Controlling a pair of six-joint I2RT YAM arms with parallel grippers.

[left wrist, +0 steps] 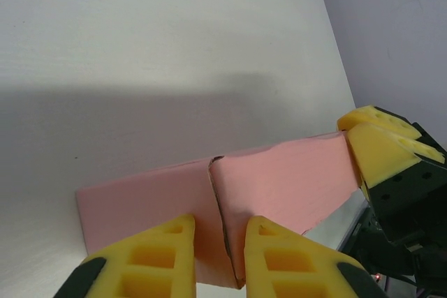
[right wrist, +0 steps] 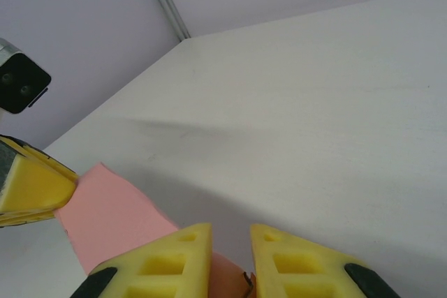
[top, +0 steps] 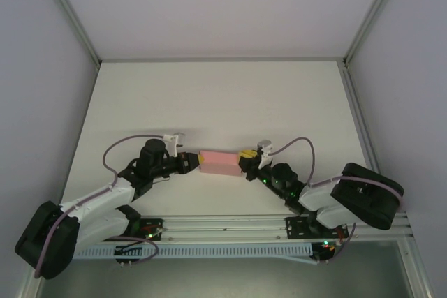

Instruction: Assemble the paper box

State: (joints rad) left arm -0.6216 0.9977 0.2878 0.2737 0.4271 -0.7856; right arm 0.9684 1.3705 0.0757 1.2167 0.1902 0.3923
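1. Pink card already forms a small rectangular body. From above, the paper box (top: pixel 220 163) spans between the left gripper (top: pixel 196 162) and the right gripper (top: pixel 246 159), low over the table (top: pixel 209 95).
2. Left wrist: the left gripper's fingers (left wrist: pixel 150 259) are pinched on the near end, where a seam gapes slightly.
3. Right wrist: the right gripper's fingers (right wrist: pixel 300 266) are clamped on the other end. Judging by the seam, tucking the ends probably remains.

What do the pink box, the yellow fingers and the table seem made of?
The paper box looks like thin matte card: it buckles and shows a raw cut edge at its seam. The yellow fingers seem matte plastic or firm foam, with hollow cells. The table is matte white with faint grain; its material is unclear.
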